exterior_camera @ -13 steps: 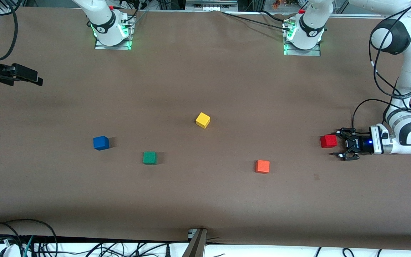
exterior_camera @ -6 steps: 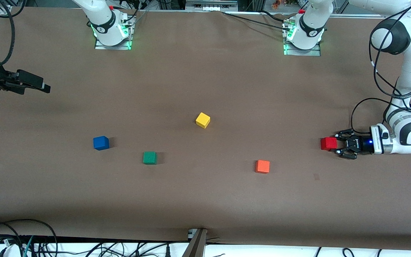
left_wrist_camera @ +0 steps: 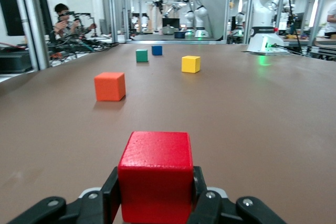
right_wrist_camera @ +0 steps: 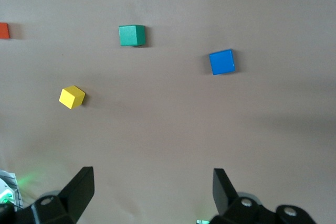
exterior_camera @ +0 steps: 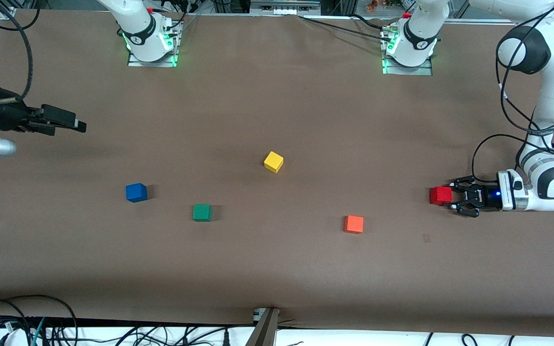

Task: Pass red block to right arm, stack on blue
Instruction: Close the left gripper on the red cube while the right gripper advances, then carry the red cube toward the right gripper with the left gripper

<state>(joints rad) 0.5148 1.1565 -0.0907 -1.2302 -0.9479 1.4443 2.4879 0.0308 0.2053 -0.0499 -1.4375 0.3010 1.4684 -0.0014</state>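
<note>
The left gripper [exterior_camera: 451,196] has its jaws clamped on the red block [exterior_camera: 440,195] at the right edge of the front view, low over the brown table [exterior_camera: 277,264]; in the left wrist view the cube [left_wrist_camera: 156,176] sits squeezed between both fingers [left_wrist_camera: 111,199]. The right gripper [exterior_camera: 63,120], at the upper left of that view, hangs over bare table with its jaws spread wide and holding nothing. The blue cube [exterior_camera: 136,192] lies left of centre, with the green cube [exterior_camera: 202,212], yellow cube [exterior_camera: 273,161] and orange cube [exterior_camera: 354,224] spread toward the right of the frame.

red block [exterior_camera: 440,195]: clamped in left gripper [exterior_camera: 451,196], table's left-arm end | blue cube [exterior_camera: 136,192]: upright on table
</note>
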